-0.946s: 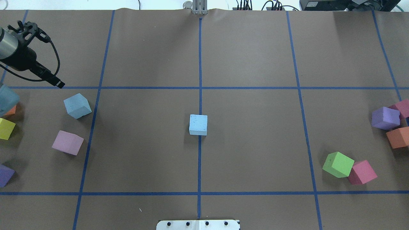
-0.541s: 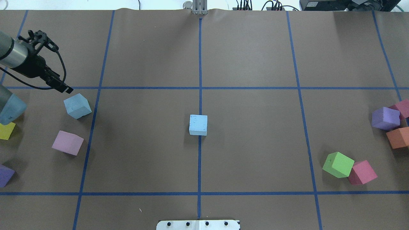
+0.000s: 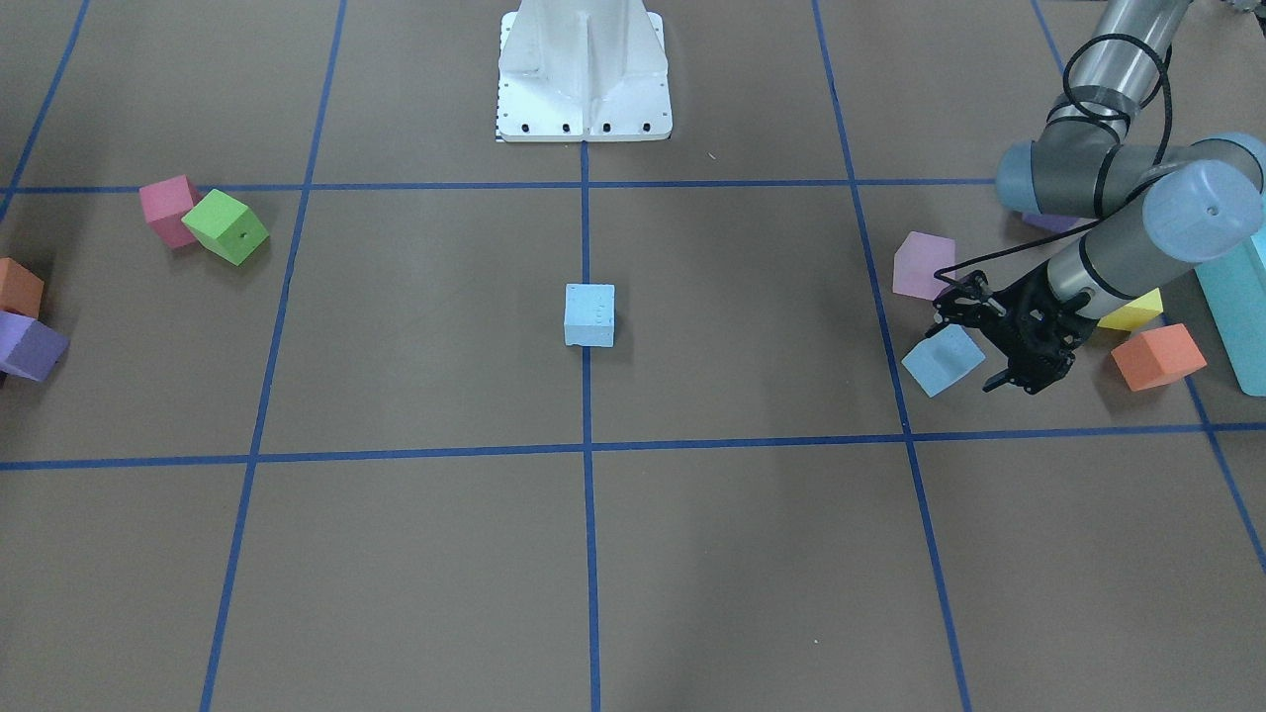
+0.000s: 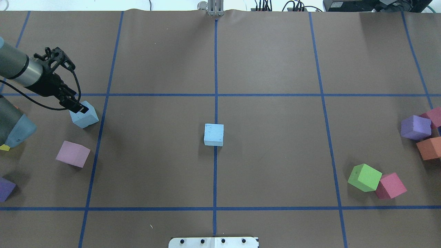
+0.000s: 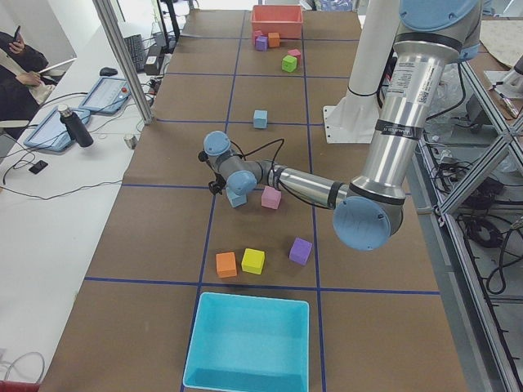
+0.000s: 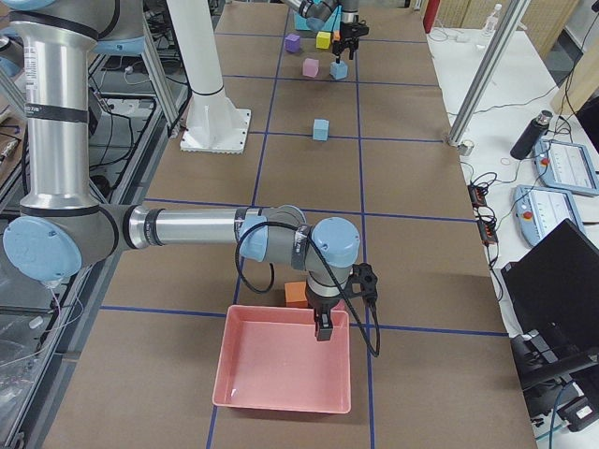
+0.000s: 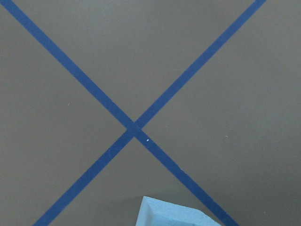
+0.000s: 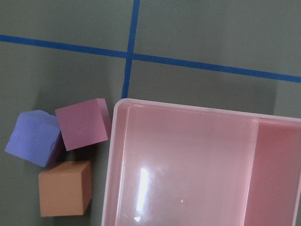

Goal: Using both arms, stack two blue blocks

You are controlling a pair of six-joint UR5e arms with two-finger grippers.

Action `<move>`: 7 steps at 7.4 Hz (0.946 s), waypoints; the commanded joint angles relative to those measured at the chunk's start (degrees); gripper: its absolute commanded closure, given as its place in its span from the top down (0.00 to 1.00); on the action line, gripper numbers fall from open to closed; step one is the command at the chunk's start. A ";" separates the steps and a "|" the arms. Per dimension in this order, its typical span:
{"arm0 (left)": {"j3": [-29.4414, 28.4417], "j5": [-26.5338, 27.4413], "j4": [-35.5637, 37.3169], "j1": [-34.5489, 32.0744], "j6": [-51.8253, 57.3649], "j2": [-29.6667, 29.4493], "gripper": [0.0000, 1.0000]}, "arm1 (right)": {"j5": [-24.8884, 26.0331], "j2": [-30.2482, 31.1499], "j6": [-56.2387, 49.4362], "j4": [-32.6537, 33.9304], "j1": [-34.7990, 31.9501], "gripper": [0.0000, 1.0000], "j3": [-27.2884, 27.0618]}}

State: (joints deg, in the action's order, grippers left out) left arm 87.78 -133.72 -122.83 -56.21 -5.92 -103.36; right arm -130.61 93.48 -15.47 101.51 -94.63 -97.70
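One pale blue block (image 4: 213, 134) sits on the centre line of the table, also seen in the front view (image 3: 589, 314). The second blue block (image 4: 86, 118) lies tilted at the left, at the right in the front view (image 3: 943, 360), and its corner shows at the bottom of the left wrist view (image 7: 174, 217). My left gripper (image 4: 78, 107) hangs just over that block's far right edge, in the front view (image 3: 1014, 384), and looks open and empty. My right gripper (image 6: 323, 329) hovers over a pink tray (image 6: 243, 393); I cannot tell whether it is open or shut.
A lilac cube (image 4: 73, 154) lies just in front of the left blue block, with a purple cube (image 4: 5, 188), a yellow cube (image 3: 1132, 311) and an orange cube (image 3: 1157, 356) nearby. A turquoise bin (image 5: 249, 343) stands at the left end. Green (image 4: 364, 177), pink, purple and orange cubes lie at the right.
My left gripper has moved right and towards the near side, from the far left edge to just over the left blue block. The blocks have not moved.
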 commanded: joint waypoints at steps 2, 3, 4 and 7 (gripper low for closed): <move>5.19 13.35 -0.22 4.43 0.12 4.03 0.97 | 0.00 0.12 0.00 0.00 -0.03 1.00 0.14; 5.47 13.83 -0.13 5.92 0.20 4.39 0.97 | 0.00 0.12 0.00 0.00 0.05 1.00 0.15; 5.99 13.83 0.30 6.72 1.07 4.48 0.97 | 0.00 0.12 0.00 0.00 0.06 1.00 0.15; 4.16 13.83 0.39 8.13 1.79 4.57 0.97 | 0.00 0.39 0.00 0.00 0.06 1.00 0.23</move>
State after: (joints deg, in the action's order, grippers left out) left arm 93.04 -119.94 -122.46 -48.72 -4.31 -98.73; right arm -130.61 93.78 -15.53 101.51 -94.57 -97.53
